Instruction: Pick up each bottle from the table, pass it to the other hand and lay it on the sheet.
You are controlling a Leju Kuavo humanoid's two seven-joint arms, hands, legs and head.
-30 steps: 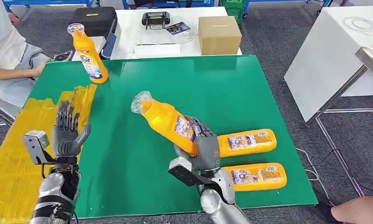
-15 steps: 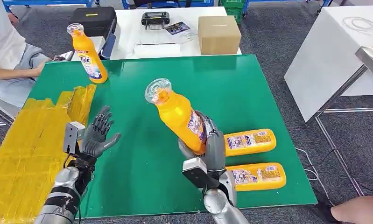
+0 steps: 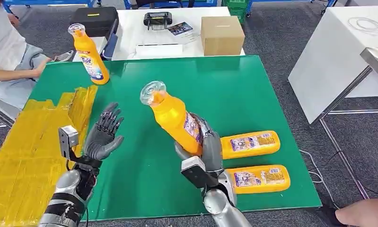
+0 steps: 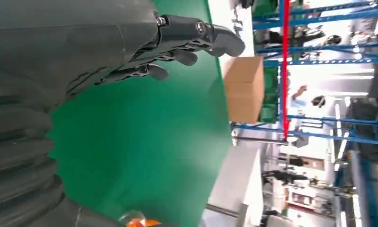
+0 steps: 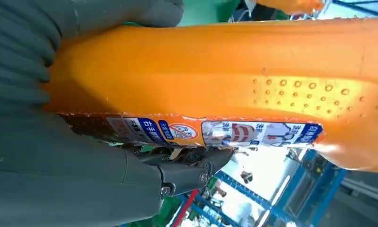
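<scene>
The upright bottle (image 3: 89, 54) at the upper left of the head view reads "Tide" on its label. The held bottle (image 5: 234, 90) carries a label strip (image 5: 191, 132) with Chinese characters, too small to read surely.

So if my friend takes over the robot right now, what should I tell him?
Right hand holds one orange bottle above the green table, cap tilted toward the left hand.
Left hand is open and empty, fingers spread, palm facing the bottle.
Two bottles lie on the table by the right arm; one stands upright at the far left corner.
Nothing lies on the yellow sheet.
Left to do: hand this bottle over, lay it on the sheet, then the other three.
</scene>
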